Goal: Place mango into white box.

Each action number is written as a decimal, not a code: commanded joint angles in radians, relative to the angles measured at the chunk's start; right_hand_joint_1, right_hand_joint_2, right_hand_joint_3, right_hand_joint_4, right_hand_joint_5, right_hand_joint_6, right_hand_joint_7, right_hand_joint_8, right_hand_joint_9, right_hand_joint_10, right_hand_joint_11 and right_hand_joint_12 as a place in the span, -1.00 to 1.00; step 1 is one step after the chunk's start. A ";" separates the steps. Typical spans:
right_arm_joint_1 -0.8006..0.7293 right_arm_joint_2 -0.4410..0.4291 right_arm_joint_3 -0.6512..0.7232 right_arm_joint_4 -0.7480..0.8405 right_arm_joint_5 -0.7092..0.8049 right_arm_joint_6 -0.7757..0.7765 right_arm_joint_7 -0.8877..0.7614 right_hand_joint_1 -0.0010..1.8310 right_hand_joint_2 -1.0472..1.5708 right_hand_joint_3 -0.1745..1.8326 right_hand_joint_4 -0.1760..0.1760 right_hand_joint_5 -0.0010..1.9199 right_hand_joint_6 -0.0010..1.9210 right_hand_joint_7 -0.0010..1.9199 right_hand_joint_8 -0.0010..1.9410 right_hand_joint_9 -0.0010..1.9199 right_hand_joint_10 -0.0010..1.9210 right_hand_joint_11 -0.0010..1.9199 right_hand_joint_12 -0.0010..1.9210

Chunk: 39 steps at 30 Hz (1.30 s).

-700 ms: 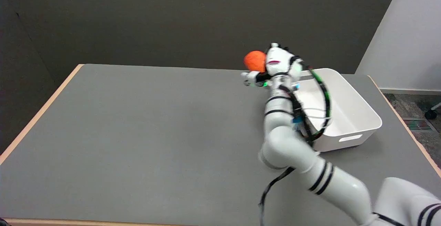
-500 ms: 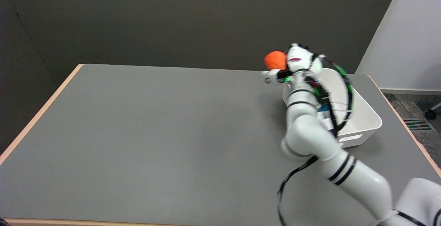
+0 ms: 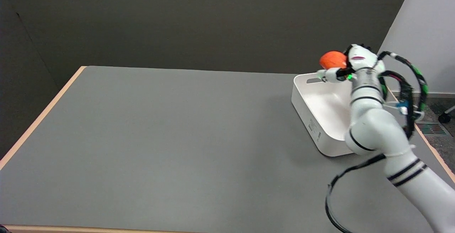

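My right hand (image 3: 350, 66) holds the orange mango (image 3: 332, 59) in the air at the far right of the head view. The mango hangs above the far end of the white box (image 3: 312, 123). The box is a rectangular tub with slot handles, and nothing shows in the visible part of its inside. My right forearm crosses in front of the box's right side and hides that part. Most of the fingers are hidden behind the mango and the wrist.
The grey table (image 3: 170, 137) has a pale wooden edge along the left and right. A black cable (image 3: 341, 187) loops down from my right arm over the table's near right. A dark wall stands behind the table, a pale wall at right.
My right arm has swung to the right, carrying the mango from left of the box to above its far end.
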<state>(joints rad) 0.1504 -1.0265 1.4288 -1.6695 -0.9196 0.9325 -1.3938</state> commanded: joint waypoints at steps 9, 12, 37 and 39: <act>-0.334 -0.022 0.141 -0.174 -0.030 -0.139 -0.014 0.13 0.63 -0.39 -0.80 -0.30 0.60 -0.34 1.00 0.11 1.00 -0.01 1.00; -0.312 -0.015 0.128 -0.136 0.011 -0.150 -0.017 0.13 0.63 -0.39 -0.78 -0.30 0.59 -0.33 1.00 0.12 1.00 0.00 1.00; -0.299 -0.039 0.153 -0.045 0.112 -0.154 0.046 -0.69 0.30 0.10 -0.19 -0.93 -0.73 -0.92 -0.73 -0.94 -0.29 -0.83 0.45; -0.299 -0.039 0.153 -0.058 0.105 -0.162 0.058 -0.79 0.30 0.00 -0.10 -0.99 -0.74 -1.00 -0.86 -1.00 -0.52 -0.96 0.33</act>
<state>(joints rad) -0.1413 -1.0513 1.5730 -1.7079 -0.8400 0.7931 -1.4031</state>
